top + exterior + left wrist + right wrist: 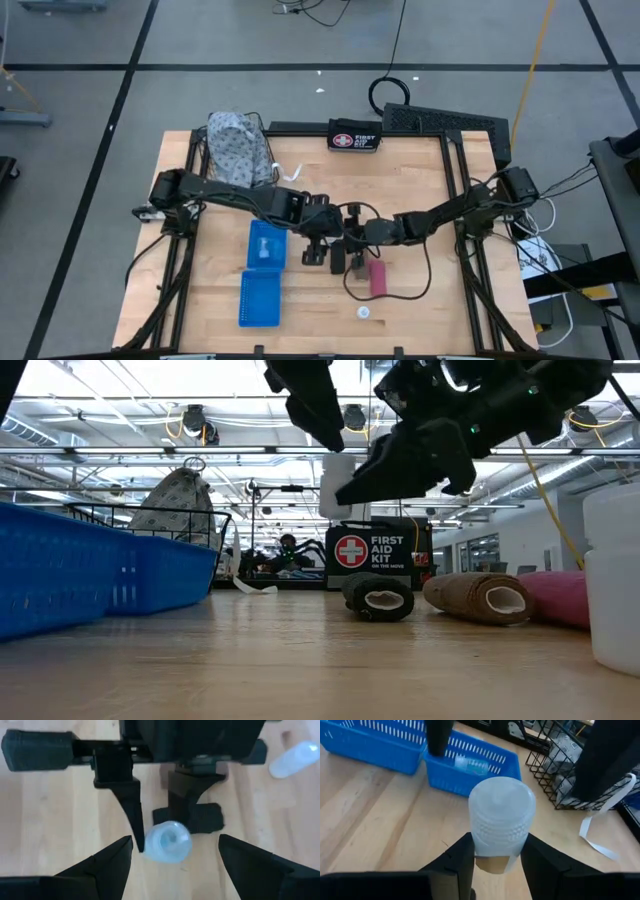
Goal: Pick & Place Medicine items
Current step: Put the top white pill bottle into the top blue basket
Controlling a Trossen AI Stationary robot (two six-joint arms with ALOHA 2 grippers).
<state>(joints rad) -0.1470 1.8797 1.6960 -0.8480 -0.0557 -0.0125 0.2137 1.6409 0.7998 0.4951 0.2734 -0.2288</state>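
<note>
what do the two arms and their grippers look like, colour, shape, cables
Both arms are black, built of jointed segments. The left gripper and right gripper each end in two dark, tapering wedge-shaped fingers. Thin black cables loop off the right arm across the table. A small green light shows on one gripper body in the low view.

Two blue baskets (262,271) lie at about 8 o'clock on the wooden table (420,160). A wire basket (222,160) holding a patterned cloth bag (240,145) stands at 11. The first-aid pouch (354,137) sits at 12.
</note>
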